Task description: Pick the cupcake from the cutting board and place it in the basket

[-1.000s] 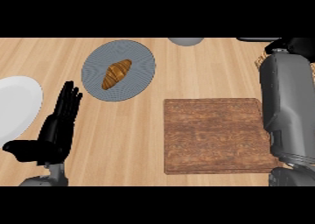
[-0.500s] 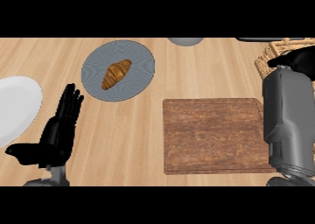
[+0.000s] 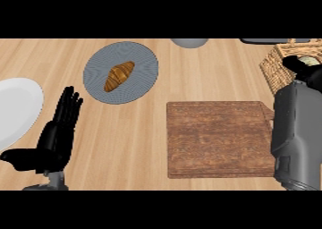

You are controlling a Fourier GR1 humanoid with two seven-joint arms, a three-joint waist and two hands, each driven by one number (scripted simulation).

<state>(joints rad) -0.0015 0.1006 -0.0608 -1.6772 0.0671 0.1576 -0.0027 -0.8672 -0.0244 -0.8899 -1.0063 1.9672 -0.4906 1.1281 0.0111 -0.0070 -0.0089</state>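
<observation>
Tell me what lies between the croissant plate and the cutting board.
Nothing: in the head view, only bare wooden counter separates the grey plate holding the croissant from the cutting board.

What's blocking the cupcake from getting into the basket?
Nothing visible is. The right hand holds the cupcake directly over the basket, at the view's upper right.

A light wooden counter [image 3: 203,76] with lengthwise grain filled the view. On it lay a grey plate [image 3: 138,62] bearing a croissant [image 3: 119,75], a white plate [image 3: 12,112] at the left edge, and a grey round object [image 3: 188,42] cut off at the top.
</observation>
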